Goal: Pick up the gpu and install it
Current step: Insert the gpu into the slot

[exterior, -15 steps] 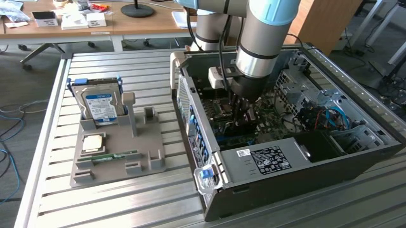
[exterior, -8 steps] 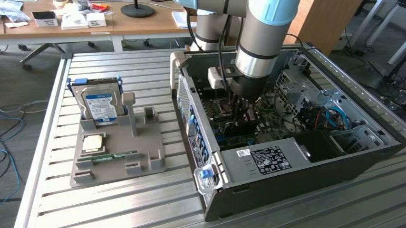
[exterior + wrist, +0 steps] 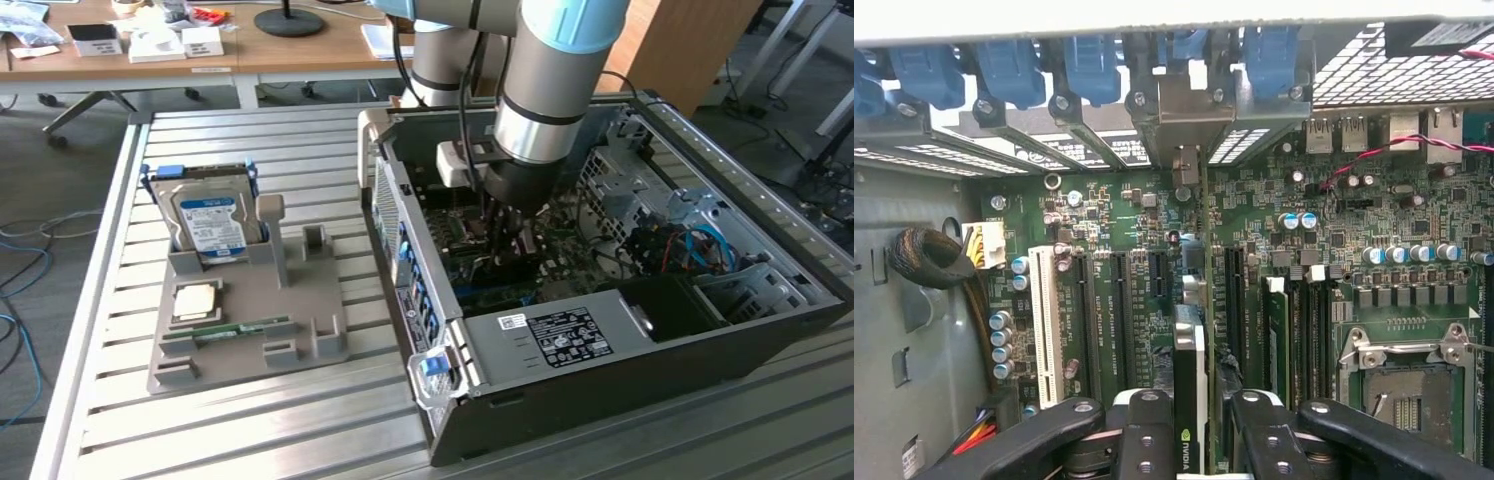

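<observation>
Fingers (image 3: pixel 1144 440) of the hand (image 3: pixel 1189 440) sit nearest to you in the wrist view, black and narrowed part-way, pressed against both faces of the gpu (image 3: pixel 1191 400). You see the card edge-on between them, thin and dark, with a small green logo on its near edge. It stands upright over the motherboard (image 3: pixel 1334 250), among the long black expansion slots (image 3: pixel 1099 320), with a white slot (image 3: pixel 1044 320) off to one side. Its silvery end bracket (image 3: pixel 1189 115) reaches the rear wall of the case, in the row of blue slot clips (image 3: pixel 1009 70).

From the exterior view you see the arm (image 3: pixel 554 80) reaching down into the open computer case (image 3: pixel 601 400), the hand (image 3: pixel 514 240) low over the board. Beside the case, toward the exterior view's left, a grey holder (image 3: pixel 240 340) rests on the slatted tabletop (image 3: pixel 267 440), carrying a hard drive (image 3: pixel 214 225) with a blue-white label and a narrow green memory stick (image 3: pixel 240 328).
</observation>
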`<state>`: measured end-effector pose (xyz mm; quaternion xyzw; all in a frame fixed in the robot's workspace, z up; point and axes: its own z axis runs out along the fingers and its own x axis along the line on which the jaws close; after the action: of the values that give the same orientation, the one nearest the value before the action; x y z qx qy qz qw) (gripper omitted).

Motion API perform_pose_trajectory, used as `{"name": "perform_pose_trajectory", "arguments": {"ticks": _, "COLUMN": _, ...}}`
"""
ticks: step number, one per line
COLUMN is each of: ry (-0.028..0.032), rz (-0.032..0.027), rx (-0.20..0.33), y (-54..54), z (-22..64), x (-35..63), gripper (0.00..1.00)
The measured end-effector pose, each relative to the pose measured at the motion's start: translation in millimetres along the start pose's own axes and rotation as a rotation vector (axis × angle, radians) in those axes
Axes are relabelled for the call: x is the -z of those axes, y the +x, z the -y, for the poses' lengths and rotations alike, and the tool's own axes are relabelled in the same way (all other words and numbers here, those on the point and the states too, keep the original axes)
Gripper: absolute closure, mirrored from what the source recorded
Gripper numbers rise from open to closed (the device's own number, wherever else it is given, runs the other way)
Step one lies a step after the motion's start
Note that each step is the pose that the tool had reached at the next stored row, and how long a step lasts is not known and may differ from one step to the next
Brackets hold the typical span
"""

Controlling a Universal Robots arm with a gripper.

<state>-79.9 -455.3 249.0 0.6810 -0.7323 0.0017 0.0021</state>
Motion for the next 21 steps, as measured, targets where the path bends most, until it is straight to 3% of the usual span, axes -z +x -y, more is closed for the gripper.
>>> {"name": "perform_pose_trajectory", "arguments": {"ticks": 9, "ry": 0.0000, "rz": 0.0003, "rx": -0.001, "y": 0.0, "z": -0.4, "x": -0.2, "gripper": 0.72}}
{"name": "perform_pose_trajectory", "arguments": {"ticks": 12, "ry": -0.0001, "rz": -0.0001, "rx": 0.000, "y": 0.0, "z": -0.1, "x": 0.0, "gripper": 0.55}}
{"name": "perform_pose_trajectory", "arguments": {"ticks": 15, "ry": -0.0001, "rz": 0.0001, "rx": 0.000, "y": 0.0, "z": -0.1, "x": 0.0, "gripper": 0.49}}
{"name": "perform_pose_trajectory", "arguments": {"ticks": 16, "ry": -0.0001, "rz": 0.0000, "rx": 0.000, "y": 0.0, "z": -0.1, "x": 0.0, "gripper": 0.43}}
{"name": "perform_pose_trajectory", "arguments": {"ticks": 21, "ry": -0.0002, "rz": -0.0001, "rx": 0.000, "y": 0.0, "z": -0.1, "x": 3.2, "gripper": 0.43}}
